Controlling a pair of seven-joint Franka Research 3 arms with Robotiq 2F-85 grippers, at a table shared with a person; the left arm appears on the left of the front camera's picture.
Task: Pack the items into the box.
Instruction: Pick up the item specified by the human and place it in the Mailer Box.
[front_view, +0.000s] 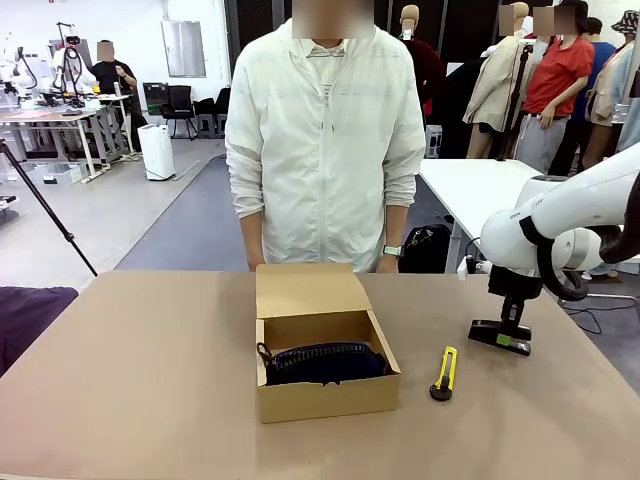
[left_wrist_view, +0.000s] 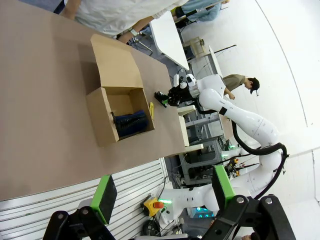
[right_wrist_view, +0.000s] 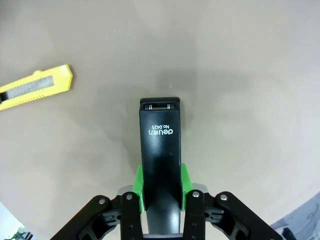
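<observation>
Right hand (right_wrist_view: 161, 182) comes down from above on the black stapler (right_wrist_view: 160, 145), green pads (right_wrist_view: 139, 182) pressed against both of its long sides near the rear end: pinching the stapler. White print on the stapler's top reads upside down in the right wrist view, and the metal-mouthed nose points away from the wrist. Front view puts the stapler on the robot's right part of the tabletop (front_view: 150, 380), well apart from the box; its base looks down on the surface, though I cannot tell whether it is just clear of it. Yellow utility knife (front_view: 445, 372) lies flat between stapler and box, nearer the box, touching neither. Box (front_view: 325, 397) sits mid-tabletop, tan cardboard, flap lid (front_view: 305, 290) open and standing up at the far side. Navy bundle (front_view: 325, 362) lies inside the box, spanning nearly its full width, a ribbed edge showing along its top. Left hand (left_wrist_view: 162, 192) is held high, out of the front view, fingers spread wide, nothing between them; its wrist camera looks down on the box and across to the right arm. Person (front_view: 325, 140) in a pale jacket stands at the far edge just behind the box, arms down at the sides.
</observation>
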